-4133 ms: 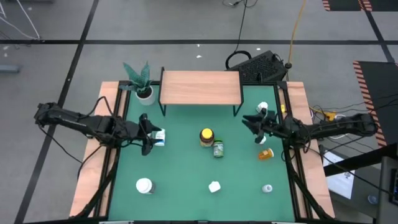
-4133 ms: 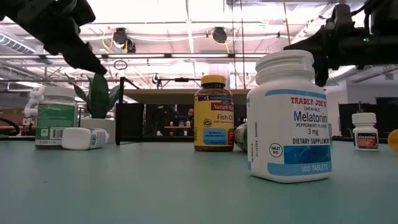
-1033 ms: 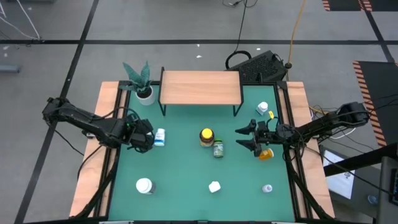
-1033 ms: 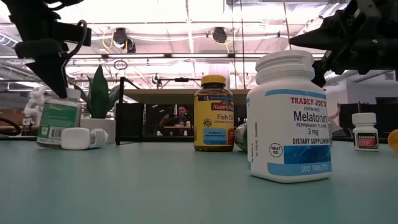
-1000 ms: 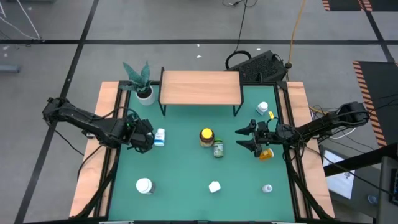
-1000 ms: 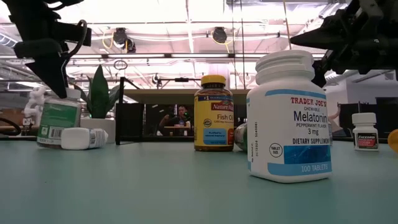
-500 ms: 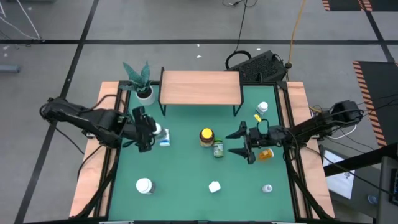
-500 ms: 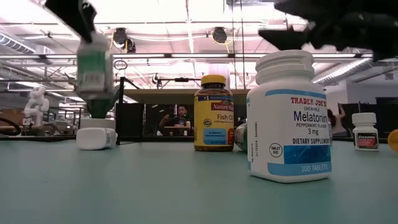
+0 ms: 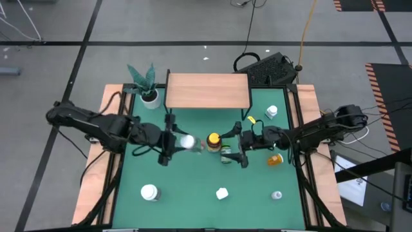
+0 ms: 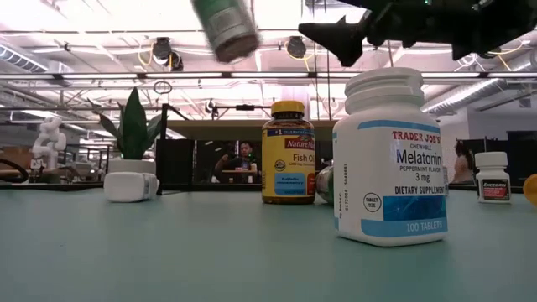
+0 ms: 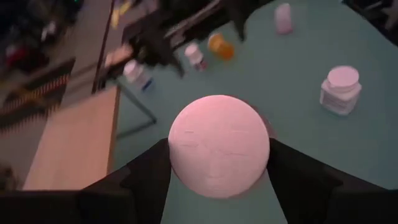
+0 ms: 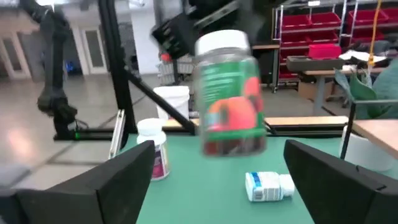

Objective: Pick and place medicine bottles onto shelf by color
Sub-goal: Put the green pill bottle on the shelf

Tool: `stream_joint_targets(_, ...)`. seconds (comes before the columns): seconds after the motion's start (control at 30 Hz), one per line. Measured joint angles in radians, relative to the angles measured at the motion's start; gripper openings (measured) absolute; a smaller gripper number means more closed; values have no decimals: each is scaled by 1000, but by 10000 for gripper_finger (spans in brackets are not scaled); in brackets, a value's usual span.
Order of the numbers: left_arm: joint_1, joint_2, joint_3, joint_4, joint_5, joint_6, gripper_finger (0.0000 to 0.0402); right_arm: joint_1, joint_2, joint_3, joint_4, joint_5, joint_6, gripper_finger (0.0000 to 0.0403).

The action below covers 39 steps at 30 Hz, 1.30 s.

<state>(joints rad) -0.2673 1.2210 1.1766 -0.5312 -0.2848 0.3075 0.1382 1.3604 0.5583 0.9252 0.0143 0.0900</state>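
Left gripper (image 9: 172,141) holds a green-labelled, white-capped bottle (image 9: 187,142) in its jaws above mid-worktop (image 9: 193,180). The amber fish-oil bottle (image 9: 214,141) and a small green bottle (image 9: 226,154) stand at its 3 o'clock. Right gripper (image 9: 239,147), jaws spread and empty, hovers over them. The shelf (image 9: 207,90) at 12 o'clock is bare.

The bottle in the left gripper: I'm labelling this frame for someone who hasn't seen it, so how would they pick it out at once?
Start at the shelf at the table's far edge, then come toward the table's middle. Just left of the amber fish-oil bottle, the left gripper holds a green-labelled, white-capped bottle. It is the only one lifted off the table.
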Motion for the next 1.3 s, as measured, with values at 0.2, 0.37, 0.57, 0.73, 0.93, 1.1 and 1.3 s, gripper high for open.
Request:
stream_joint_targets(0.2, 21, 119, 0, 139, 107, 179, 243, -45, 40, 0, 57, -199, 135, 369)
stream_joint_targets(0.37, 58, 199, 0, 261, 172, 244, 243, -46, 89, 0, 74, -202, 142, 371)
stream_joint_targets(0.57, 104, 235, 0, 322, 276, 282, 243, -47, 124, 0, 77, -280, 178, 372)
stream_joint_targets(0.73, 125, 235, 0, 361, 339, 296, 243, -47, 124, 1, 77, -303, 184, 370)
stream_joint_targets(0.93, 129, 234, 0, 404, 360, 308, 244, -44, 124, 1, 65, -315, 198, 359)
stream_joint_targets(1.1, 129, 235, 0, 411, 362, 295, 244, -44, 124, 1, 64, -319, 184, 327)
stream_joint_targets(1.3, 128, 235, 0, 436, 355, 197, 245, -44, 124, 2, 67, -304, 155, 277)
